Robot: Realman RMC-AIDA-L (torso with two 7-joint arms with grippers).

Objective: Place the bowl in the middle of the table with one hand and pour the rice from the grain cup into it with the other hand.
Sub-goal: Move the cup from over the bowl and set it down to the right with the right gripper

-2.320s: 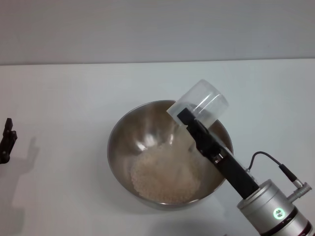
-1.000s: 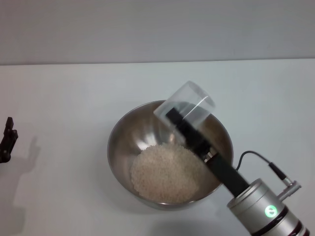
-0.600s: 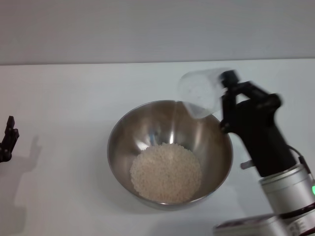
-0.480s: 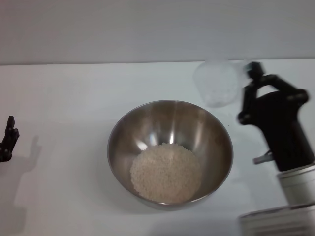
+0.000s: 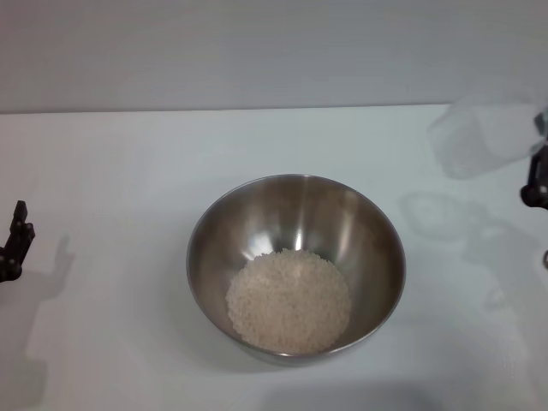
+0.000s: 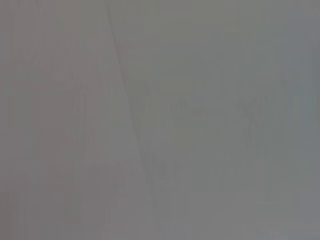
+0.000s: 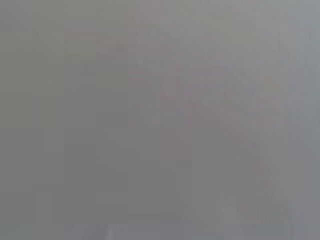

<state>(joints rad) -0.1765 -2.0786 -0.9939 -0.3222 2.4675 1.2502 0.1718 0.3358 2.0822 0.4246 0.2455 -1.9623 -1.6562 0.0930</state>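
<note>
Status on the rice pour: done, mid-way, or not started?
Looks essentially done. The bowl sits mid-table with the rice heaped inside, none visibly spilled. In hand: the right gripper, at the right edge of the head view, holds the grain cup in the air, away from the bowl. Left: setting the cup down. The left gripper sits idle at the left edge.
</note>
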